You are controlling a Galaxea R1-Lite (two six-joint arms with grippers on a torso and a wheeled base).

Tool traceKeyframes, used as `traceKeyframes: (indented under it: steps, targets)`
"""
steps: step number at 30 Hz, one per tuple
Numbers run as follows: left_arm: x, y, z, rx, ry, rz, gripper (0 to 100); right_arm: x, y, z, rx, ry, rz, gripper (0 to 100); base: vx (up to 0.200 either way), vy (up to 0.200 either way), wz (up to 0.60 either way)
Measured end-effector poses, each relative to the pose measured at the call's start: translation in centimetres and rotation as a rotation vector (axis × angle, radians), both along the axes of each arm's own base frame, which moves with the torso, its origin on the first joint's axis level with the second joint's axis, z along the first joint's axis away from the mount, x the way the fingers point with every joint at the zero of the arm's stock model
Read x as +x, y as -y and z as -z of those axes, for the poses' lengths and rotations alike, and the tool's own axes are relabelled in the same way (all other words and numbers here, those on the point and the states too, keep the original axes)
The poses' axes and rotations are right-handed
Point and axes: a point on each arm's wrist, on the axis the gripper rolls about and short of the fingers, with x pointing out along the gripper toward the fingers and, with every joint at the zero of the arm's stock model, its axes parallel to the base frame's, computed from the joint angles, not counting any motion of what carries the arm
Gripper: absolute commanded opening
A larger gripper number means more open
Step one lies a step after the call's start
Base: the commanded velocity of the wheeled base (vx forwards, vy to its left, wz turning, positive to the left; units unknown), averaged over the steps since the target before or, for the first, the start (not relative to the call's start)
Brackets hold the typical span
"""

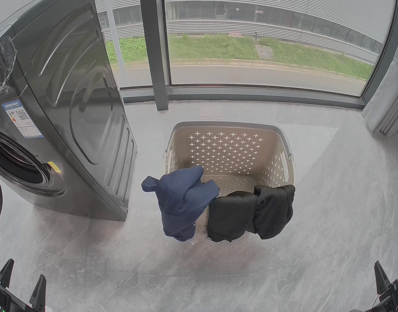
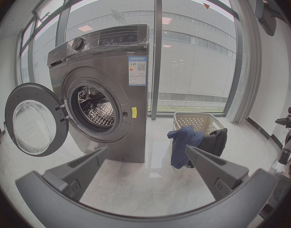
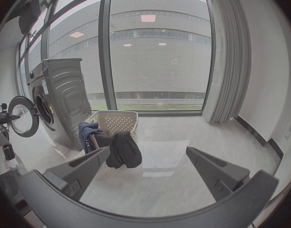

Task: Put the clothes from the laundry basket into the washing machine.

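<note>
Head: laundry basket on the floor ahead, well apart from both claws. 3 garments hang down over its near rim: blue garment on the side nearer the washing machine, 2 dark garments just beside it. Left gripper and right gripper are well above the floor

Left wrist: jaws spread, empty; machine door open

Right wrist: jaws spread, empty. Left arm looks nearer the blue garment
</note>
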Motion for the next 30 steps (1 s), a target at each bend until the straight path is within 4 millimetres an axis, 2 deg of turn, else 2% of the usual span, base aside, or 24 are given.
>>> traceKeyframes:
  steps: [5, 17, 23, 30]
  targets:
    - [0.00, 0.00, 0.00, 0.000, 0.000, 0.000, 100, 0.00, 0.00, 0.00, 0.000, 0.000, 0.000, 100, 0.000, -0.200, 0.00]
    - [0.00, 0.00, 0.00, 0.000, 0.000, 0.000, 100, 0.00, 0.00, 0.00, 0.000, 0.000, 0.001, 100, 0.000, 0.000, 0.00]
    - [0.00, 0.00, 0.00, 0.001, 0.000, 0.000, 100, 0.00, 0.00, 0.00, 0.000, 0.000, 0.000, 100, 0.200, 0.000, 0.00]
    - [0.00, 0.00, 0.00, 0.001, 0.000, 0.000, 100, 0.00, 0.00, 0.00, 0.000, 0.000, 0.001, 100, 0.000, 0.000, 0.00]
